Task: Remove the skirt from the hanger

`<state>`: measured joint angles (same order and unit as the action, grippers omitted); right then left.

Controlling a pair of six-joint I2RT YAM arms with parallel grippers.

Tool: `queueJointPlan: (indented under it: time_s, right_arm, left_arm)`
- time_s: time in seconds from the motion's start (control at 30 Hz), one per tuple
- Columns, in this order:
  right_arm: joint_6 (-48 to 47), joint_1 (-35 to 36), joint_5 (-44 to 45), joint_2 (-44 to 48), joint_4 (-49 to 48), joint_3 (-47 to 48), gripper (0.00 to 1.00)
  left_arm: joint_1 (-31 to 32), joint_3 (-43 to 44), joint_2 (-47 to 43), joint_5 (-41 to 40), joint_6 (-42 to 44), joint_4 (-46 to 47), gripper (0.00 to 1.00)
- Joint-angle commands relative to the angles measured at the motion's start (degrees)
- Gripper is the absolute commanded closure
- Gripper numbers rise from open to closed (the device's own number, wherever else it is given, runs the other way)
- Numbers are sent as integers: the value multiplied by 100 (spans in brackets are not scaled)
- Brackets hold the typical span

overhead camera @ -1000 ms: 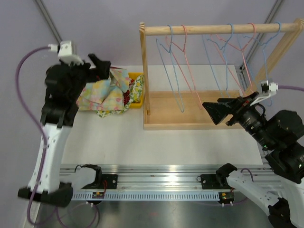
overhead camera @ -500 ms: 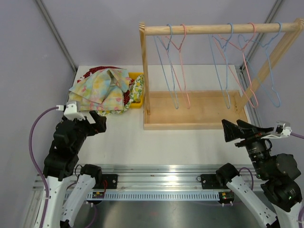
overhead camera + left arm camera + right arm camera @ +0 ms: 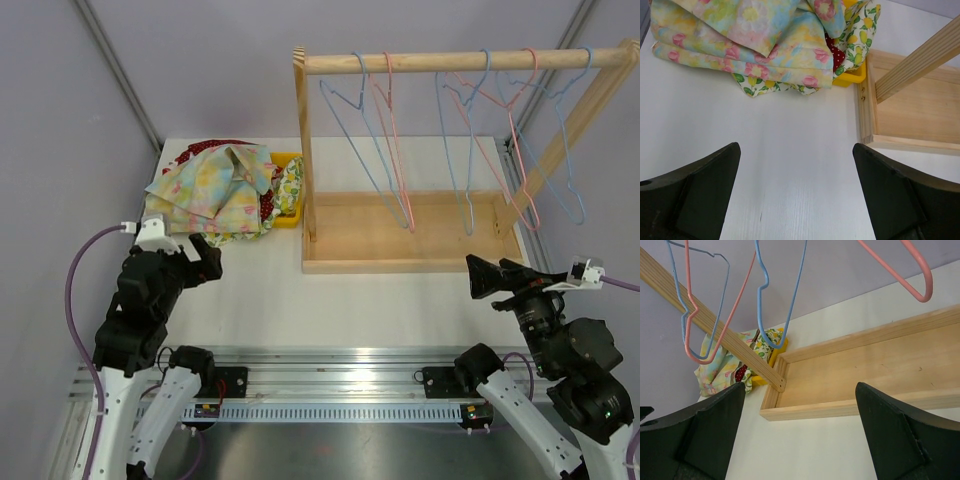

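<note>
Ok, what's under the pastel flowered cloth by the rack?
A yellow bin's corner, red dotted fabric and lemon-print fabric peek out beneath the flowered cloth. The rest of the bin is covered.

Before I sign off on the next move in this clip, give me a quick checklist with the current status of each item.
1. Left gripper open, holding nothing: ok.
2. Right gripper open, holding nothing: ok.
3. Hangers hooked on the wooden rail: ok.
4. A skirt on a hanger to remove: not ok, every hanger in view is bare wire.
5. Floral garment pile lying over the yellow bin, apart from both grippers: ok.
6. Which piece in the pile is the skirt just removed: cannot tell.
</note>
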<state>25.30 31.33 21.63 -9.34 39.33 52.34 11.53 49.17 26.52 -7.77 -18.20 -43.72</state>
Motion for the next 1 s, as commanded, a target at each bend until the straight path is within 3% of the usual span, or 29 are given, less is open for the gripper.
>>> queueJointPlan:
  time_s: [0.0, 0.2, 0.33, 0.43, 0.47, 0.63, 0.83, 0.97]
  right_arm:
    - [-16, -22, 184, 47, -40, -48, 1]
    - [-104, -22, 219, -6, 31, -118, 0]
    - [-87, -22, 70, 38, -48, -171, 0]
    - [-69, -22, 61, 64, -40, -162, 0]
    - [-52, -13, 70, 90, -22, -162, 1]
    - [-7, -22, 26, 222, 136, -110, 0]
    - [-86, -13, 149, 328, 31, -189, 0]
    - [-148, -22, -150, 100, 22, -171, 0]
  left_arm:
    - [16, 338, 361, -216, 114, -22, 1]
    - [16, 612, 880, -690, 755, 153, 1]
    - [16, 342, 969, 2, 1221, 846, 1]
    - [16, -300, 785, 214, 1476, 2207, 1]
    - [16, -894, 723, 197, 1590, 2993, 1]
    - [16, -2681, 468, -897, 2048, 5160, 1]
    - [7, -4133, 1117, -1832, 1547, 7620, 1]
    - [7, -4899, 2082, -1877, 2231, 10362, 1]
